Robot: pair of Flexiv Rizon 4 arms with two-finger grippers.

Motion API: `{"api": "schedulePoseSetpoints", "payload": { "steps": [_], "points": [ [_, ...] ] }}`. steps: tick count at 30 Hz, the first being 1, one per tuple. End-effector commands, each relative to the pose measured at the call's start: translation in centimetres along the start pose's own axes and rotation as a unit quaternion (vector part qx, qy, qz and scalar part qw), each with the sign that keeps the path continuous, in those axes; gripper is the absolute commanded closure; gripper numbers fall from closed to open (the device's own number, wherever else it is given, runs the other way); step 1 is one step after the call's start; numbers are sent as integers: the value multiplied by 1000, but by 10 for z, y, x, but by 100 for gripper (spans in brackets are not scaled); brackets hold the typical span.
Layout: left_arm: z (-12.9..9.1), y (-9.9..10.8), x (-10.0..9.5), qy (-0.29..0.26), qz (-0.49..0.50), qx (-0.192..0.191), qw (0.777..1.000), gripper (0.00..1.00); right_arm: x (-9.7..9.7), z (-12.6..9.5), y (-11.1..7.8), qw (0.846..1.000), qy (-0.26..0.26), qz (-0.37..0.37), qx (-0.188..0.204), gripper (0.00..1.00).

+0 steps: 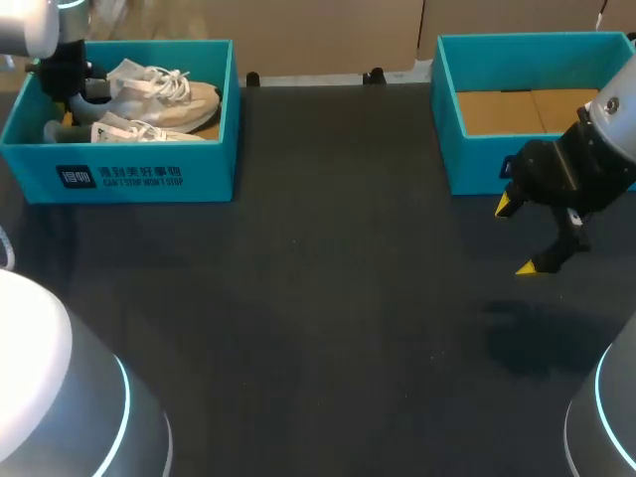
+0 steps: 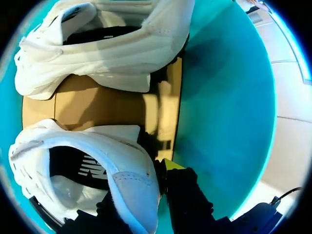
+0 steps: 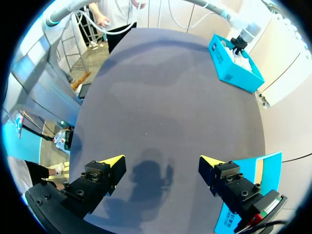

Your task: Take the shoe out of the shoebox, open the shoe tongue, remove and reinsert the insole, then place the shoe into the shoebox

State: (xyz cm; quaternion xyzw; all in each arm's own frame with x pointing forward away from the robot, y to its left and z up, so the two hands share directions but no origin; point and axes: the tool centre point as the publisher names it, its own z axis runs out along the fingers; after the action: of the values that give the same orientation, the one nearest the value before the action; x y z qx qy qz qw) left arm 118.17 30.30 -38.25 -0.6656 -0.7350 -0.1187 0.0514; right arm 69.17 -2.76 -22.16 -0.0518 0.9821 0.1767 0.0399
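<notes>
left wrist view: item, pair of pale sneakers with white laces and dark linings, both lying in the teal shoebox (image 1: 139,179) on its cardboard floor at the far left of the table (image 1: 318,328).
nearer shoe (image 2: 97,165): opening upward, tongue in place, dark insole with a light mark seated inside.
second shoe (image 2: 107,44): beside it, apart.
left gripper (image 2: 165,171): down in the box at the nearer shoe's heel collar; whether it clamps the heel cannot be told.
right gripper (image 3: 162,161): jaws spread wide, empty, hanging over bare table just beside a second teal box (image 1: 477,169).
progress, as judged: last step. the shoe is back in the box. lifting out, opening the tongue, insole removal and refit, and return to the box are all done; only letting go and withdrawing the gripper remain.
</notes>
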Motion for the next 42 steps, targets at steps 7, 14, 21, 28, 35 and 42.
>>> {"api": "schedulePoseSetpoints", "payload": {
  "steps": [7,14,21,28,35,42],
  "points": [
    [-4,3,0,-4,11,9,1000,31,-1,1,0,1000,1,0,1,0],
    [-26,1,2,-33,25,5,999,0,-1,1,0,1000,1,0,1,0],
    [-59,0,1,-69,25,2,997,0,-1,1,0,1000,1,0,1,0],
    [-86,-3,4,-92,44,22,995,0,-1,1,0,1000,1,0,1,0],
    [-114,-14,11,-116,56,27,991,0,-1,1,0,1000,1,0,1,0],
    [-128,-20,17,-112,91,18,989,0,-1,1,0,1000,1,0,1,0]
  ]
}}
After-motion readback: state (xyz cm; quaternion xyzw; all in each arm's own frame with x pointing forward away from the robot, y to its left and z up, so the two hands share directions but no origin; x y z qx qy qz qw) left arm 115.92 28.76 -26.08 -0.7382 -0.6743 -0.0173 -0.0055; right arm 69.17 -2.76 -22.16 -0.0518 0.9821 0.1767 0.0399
